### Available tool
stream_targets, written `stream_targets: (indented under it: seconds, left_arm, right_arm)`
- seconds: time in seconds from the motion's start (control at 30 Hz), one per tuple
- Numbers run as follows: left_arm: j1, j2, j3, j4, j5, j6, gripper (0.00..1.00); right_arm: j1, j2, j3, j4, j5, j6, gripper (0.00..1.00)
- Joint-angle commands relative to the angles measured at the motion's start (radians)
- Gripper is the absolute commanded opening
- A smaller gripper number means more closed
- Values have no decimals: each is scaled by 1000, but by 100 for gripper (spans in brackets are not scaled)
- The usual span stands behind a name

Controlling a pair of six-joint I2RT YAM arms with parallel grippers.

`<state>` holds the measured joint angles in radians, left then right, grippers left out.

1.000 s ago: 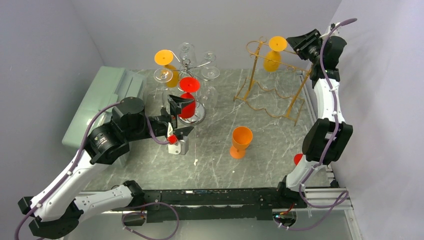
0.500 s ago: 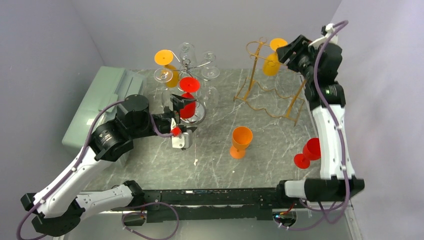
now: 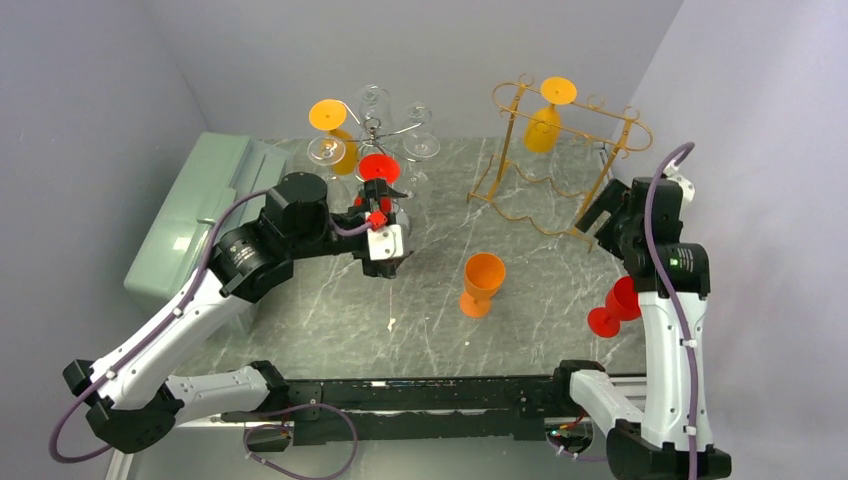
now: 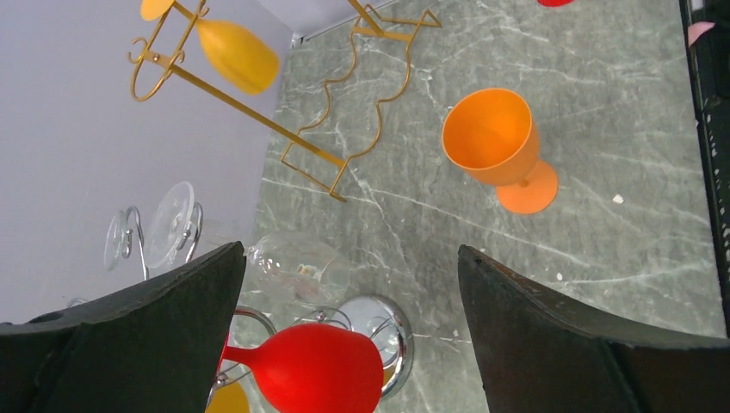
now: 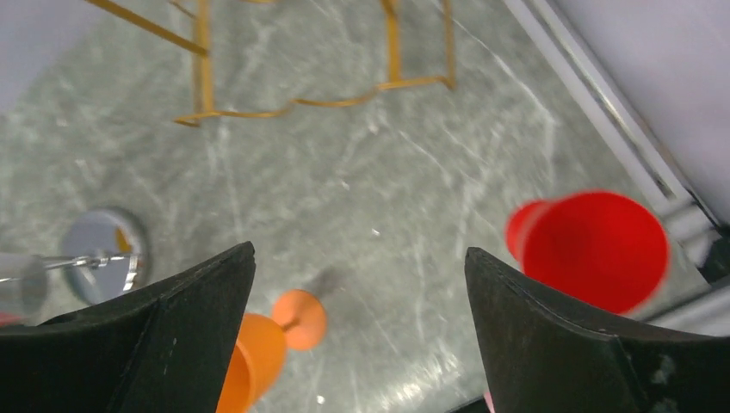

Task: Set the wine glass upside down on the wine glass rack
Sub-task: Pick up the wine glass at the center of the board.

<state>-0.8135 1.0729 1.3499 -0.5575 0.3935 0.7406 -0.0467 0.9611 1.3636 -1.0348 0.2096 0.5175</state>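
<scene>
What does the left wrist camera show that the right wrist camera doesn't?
Only the left wrist: the yellow plastic wine glass hanging upside down on the gold wire rack, the clear glasses, and the red wine glass on the chrome rack. Only the right wrist: the whole red plastic goblet. Both: the upright orange goblet, the gold rack's foot, the chrome rack's round base, the grey marble table.

A gold wire rack [image 3: 507,140] stands at 1 o'clock on the worktop [image 3: 430,320]. A yellow glass [image 3: 543,127] hangs upside down from its top rail. An orange glass [image 3: 483,280] stands upright near the middle. A red glass [image 3: 617,305] stands upright at 4 o'clock. At 11 o'clock, a chrome rack [image 4: 387,318] carries a second red glass [image 4: 314,370], inverted, beside clear glasses [image 3: 326,150].
</scene>
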Motion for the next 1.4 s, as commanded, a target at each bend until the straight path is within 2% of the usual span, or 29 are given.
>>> stream_targets:
  seconds: [0.0, 0.2, 0.37, 0.57, 0.77, 1.1, 1.17, 1.37]
  left_arm:
    - [-4, 22, 82, 27, -25, -108, 99]
    - [-4, 38, 99, -18, -53, -188, 99]
    - [-4, 62, 110, -65, -68, -254, 100]
    - [-4, 36, 71, -51, -43, -291, 99]
    - [-3, 12, 52, -44, -43, -297, 99]
    - [-4, -5, 40, -47, -57, -319, 99]
    - [-4, -9, 38, -50, -60, -324, 99]
    - [-4, -18, 32, -42, -68, -339, 100]
  right_arm:
    - [-27, -79, -27, -176, 135, 51, 89]
    - [-33, -134, -83, -263, 241, 113, 83]
    - [-55, -132, -207, -201, 180, 120, 70]
    - [-81, -90, -254, -137, 183, 104, 62]
    - [-117, -55, -300, -62, 240, 61, 59]
    - [-177, 14, -382, 59, 175, 40, 56]
    - [-188, 21, -418, 94, 149, 46, 52]
    - [-198, 18, -477, 155, 117, 54, 30]
